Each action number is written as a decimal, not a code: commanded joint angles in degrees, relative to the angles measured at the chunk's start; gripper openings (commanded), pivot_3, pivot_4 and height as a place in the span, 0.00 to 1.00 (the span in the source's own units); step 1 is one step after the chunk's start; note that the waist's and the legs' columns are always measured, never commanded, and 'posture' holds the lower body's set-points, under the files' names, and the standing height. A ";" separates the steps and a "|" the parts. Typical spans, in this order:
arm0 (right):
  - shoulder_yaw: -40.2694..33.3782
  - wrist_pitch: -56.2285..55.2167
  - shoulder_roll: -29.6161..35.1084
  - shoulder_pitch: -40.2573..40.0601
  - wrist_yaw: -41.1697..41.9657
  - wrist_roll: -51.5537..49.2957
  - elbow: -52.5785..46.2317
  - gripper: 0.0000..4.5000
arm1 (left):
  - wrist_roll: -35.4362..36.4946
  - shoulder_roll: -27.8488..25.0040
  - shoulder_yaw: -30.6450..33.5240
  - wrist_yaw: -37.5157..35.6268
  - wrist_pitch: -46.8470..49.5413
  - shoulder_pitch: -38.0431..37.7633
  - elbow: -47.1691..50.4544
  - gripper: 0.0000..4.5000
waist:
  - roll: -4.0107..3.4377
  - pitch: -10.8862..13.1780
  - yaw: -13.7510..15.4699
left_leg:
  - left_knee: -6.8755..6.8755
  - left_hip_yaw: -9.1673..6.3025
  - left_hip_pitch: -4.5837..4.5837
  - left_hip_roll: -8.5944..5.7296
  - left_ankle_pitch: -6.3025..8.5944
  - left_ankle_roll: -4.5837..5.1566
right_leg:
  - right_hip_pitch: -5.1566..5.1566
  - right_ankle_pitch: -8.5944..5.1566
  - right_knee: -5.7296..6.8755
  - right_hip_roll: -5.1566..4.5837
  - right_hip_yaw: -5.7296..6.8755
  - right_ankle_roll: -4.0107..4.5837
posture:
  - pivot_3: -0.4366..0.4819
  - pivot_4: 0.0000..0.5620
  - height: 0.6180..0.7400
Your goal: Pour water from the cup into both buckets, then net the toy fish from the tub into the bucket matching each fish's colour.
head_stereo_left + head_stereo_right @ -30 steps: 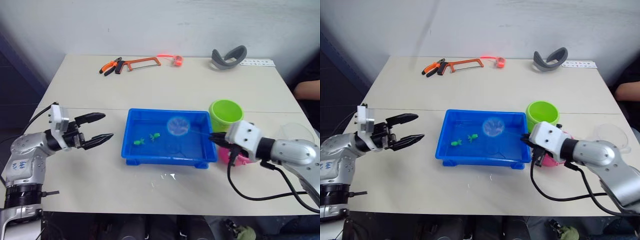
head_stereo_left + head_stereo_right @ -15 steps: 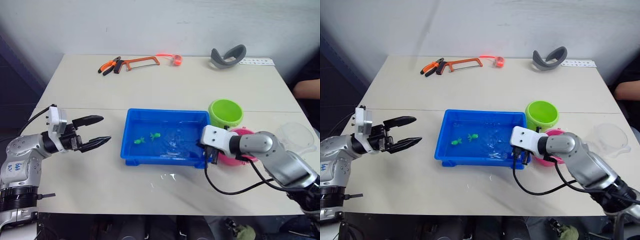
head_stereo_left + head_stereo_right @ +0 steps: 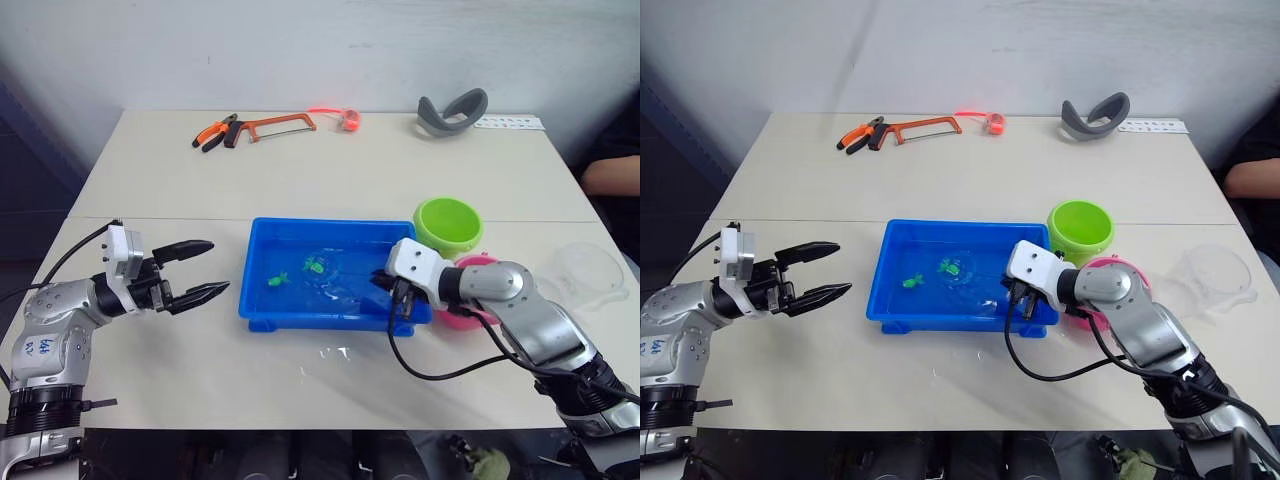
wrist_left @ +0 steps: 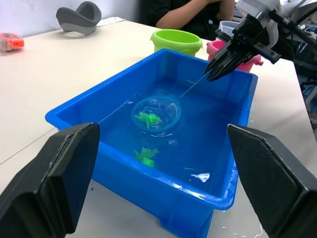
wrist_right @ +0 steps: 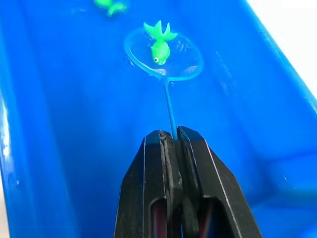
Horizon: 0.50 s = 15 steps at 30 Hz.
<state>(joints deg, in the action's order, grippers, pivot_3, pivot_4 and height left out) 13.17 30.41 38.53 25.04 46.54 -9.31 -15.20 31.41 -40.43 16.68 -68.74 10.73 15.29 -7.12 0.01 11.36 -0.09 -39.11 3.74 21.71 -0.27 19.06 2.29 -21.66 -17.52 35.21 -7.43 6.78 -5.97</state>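
Observation:
The blue tub (image 3: 320,318) holds water in the middle of the table. My right gripper (image 5: 173,136) is shut on the thin handle of the net (image 5: 166,54), over the tub's right end. The net's hoop lies in the water around one green toy fish (image 5: 159,44). A second green fish (image 3: 278,281) floats just to its left. The lime green bucket (image 3: 449,224) stands behind the tub's right end, and my right arm partly hides the pink bucket (image 3: 470,305). On the table's far right sits the clear cup (image 3: 590,272). My left gripper (image 3: 220,266) hovers open left of the tub.
A hacksaw (image 3: 275,125), pliers (image 3: 212,135), a small orange-red item (image 3: 348,120) and a grey curved object (image 3: 450,108) lie along the table's far edge. Water drops (image 3: 335,352) spot the table in front of the tub. A person's arm (image 3: 610,175) shows at the right edge.
My right gripper has lowered the net from above the tub into the water and swept it left; a green fish now lies inside the hoop. The left gripper has barely moved.

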 commanded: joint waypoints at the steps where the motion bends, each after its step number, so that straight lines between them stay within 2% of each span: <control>1: -3.86 -3.42 -1.22 -1.69 -0.06 -2.17 -1.04 0.00 | 0.31 0.25 -0.11 -0.42 -1.20 0.43 0.67 0.99 | 0.00 0.00 0.00 | 0.00 0.00 0.00 0.00 0.00 0.00 | 0.00 0.00 0.01 0.00 0.00 0.00 | 0.48 0.27 1.00; 8: -11.88 -2.22 -0.34 -7.34 0.59 -8.57 -9.01 0.00 | 0.42 0.91 -1.25 -1.14 -1.93 2.58 -1.08 0.99 | 0.00 0.00 0.12 | 0.00 0.00 0.00 -0.01 0.01 0.01 | 0.00 0.00 0.00 0.00 -0.01 0.00 | 0.48 0.27 1.00; 15: -20.34 0.13 3.01 -14.88 -0.26 -12.99 -19.76 0.00 | 0.55 4.91 -4.06 0.33 -1.49 6.45 0.58 0.99 | 0.01 0.00 0.41 | 0.01 0.01 -0.02 -0.02 0.01 0.01 | 0.02 0.00 0.00 -0.01 -0.03 -0.01 | 0.48 0.27 1.00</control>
<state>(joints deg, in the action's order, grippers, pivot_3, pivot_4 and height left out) -4.54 30.38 40.75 10.40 46.68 -20.57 -31.03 31.41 -35.72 12.71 -68.79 9.47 20.55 -8.39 0.02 11.35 0.32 -39.10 3.75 21.68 -0.29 19.07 2.30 -21.62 -17.51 35.22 -7.44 6.73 -5.98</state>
